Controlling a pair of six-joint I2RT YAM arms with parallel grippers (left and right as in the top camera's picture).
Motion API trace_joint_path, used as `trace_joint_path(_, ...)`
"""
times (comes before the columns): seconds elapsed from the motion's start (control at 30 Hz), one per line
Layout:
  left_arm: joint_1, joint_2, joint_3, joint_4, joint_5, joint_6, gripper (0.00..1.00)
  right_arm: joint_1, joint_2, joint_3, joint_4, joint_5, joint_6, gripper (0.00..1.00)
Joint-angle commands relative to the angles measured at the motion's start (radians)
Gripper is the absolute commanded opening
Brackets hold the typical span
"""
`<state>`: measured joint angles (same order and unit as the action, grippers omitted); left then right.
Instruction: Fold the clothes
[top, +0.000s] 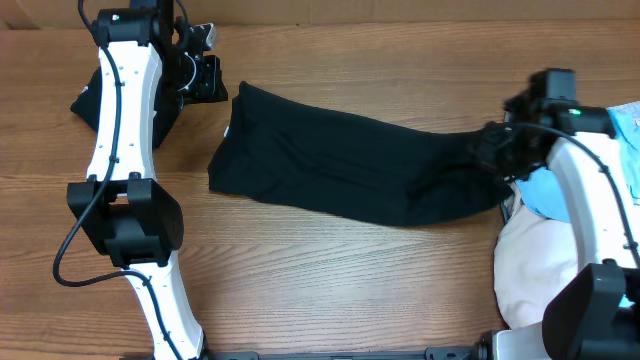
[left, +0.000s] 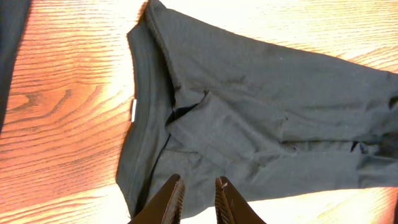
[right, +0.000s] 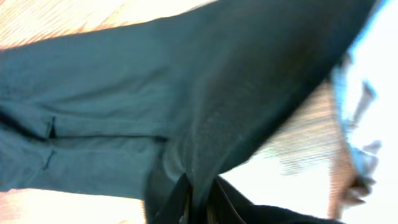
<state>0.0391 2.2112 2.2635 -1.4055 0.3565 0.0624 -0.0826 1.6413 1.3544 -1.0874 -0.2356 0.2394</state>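
Currently the garment (top: 340, 170) lies across mid-tabletop, its right end pinched in the right gripper (right: 198, 200) near the right edge. The left gripper (left: 199, 202) hovers empty over the left hem, fingers slightly parted. Risk: a one-ended pull would drag or bunch the cloth, or snag the pile (top: 530, 270) at the right edge.

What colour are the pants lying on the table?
The pants are plain black, with no pattern. The overhead view shows it best.
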Motion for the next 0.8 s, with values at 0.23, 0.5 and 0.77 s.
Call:
trace_joint_path(0.23,-0.007,-0.005,0.023,0.005,0.011,0.029,0.22,0.287,0.112,-0.001,0.153,0.019,0.141,0.06)
trace_joint_path(0.5,-0.007,-0.005,0.023,0.004,0.011,0.028,0.23,0.41,0.192,-0.001,0.282,0.018,0.193,0.06)
trace_joint_path(0.77,-0.007,-0.005,0.023,0.004,0.011,0.028,0.24,0.454,0.192,-0.001,0.355,-0.002,0.233,0.09)
